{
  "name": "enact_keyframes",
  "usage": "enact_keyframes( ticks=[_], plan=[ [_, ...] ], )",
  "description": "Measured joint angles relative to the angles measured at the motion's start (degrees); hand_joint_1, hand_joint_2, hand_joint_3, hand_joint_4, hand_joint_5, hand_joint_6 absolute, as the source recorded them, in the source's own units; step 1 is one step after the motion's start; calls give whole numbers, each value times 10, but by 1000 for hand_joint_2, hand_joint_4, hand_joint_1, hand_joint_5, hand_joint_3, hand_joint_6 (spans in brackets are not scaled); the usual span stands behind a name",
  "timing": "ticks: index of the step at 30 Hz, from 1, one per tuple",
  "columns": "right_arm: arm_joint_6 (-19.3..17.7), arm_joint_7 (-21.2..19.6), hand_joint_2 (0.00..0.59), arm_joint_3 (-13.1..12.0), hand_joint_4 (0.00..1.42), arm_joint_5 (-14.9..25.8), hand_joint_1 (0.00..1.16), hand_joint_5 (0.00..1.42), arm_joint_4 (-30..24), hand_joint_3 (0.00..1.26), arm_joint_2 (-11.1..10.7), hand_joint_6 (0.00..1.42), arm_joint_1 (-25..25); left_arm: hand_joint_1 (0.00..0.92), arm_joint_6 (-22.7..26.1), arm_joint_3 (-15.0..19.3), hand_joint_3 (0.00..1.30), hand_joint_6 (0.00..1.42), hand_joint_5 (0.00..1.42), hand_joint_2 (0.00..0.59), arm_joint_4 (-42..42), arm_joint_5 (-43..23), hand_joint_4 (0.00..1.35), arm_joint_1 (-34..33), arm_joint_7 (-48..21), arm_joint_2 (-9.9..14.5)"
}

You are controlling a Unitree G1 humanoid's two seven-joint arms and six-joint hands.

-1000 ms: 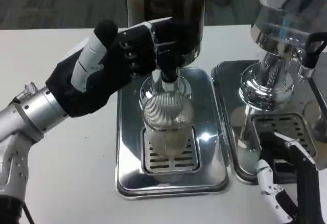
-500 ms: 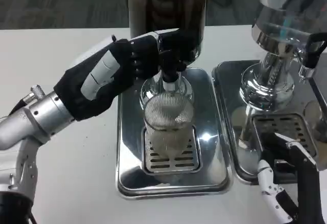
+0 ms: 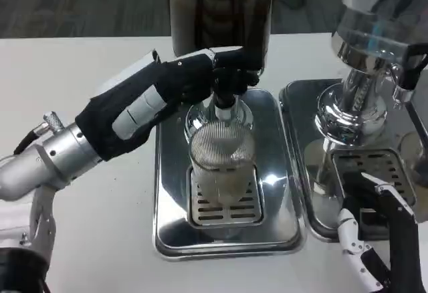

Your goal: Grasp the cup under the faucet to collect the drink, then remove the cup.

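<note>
A clear ribbed cup (image 3: 223,166) stands upright on the drip grate (image 3: 226,203) of the middle steel tray (image 3: 167,192), directly below the black faucet (image 3: 225,92) of a dark drink dispenser (image 3: 221,12). My left hand (image 3: 167,95), in a black glove, reaches from the left and its fingers rest on the faucet lever above the cup. My right hand (image 3: 374,233) hangs low at the right, by the front of the second tray, fingers curled with nothing in them. Some pale liquid seems to sit in the cup's lower part.
A second dispenser (image 3: 371,59) with a chrome base stands on its own steel tray (image 3: 301,172) at the right, with a drip grate (image 3: 371,172). White table (image 3: 80,226) lies open to the left and front.
My left hand has moved right and lowered onto the faucet lever, its fingers still mostly spread. The cup and right hand have stayed put.
</note>
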Motion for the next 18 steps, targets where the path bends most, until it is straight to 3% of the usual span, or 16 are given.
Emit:
enact_keyframes(
  ticks=[18],
  plan=[
    [0, 0, 522, 0, 376, 0, 511, 371, 0, 363, -3, 443, -4, 0, -119, -16, 233, 219, 190, 110, 34, 27, 149, -3, 6, 7]
  ],
)
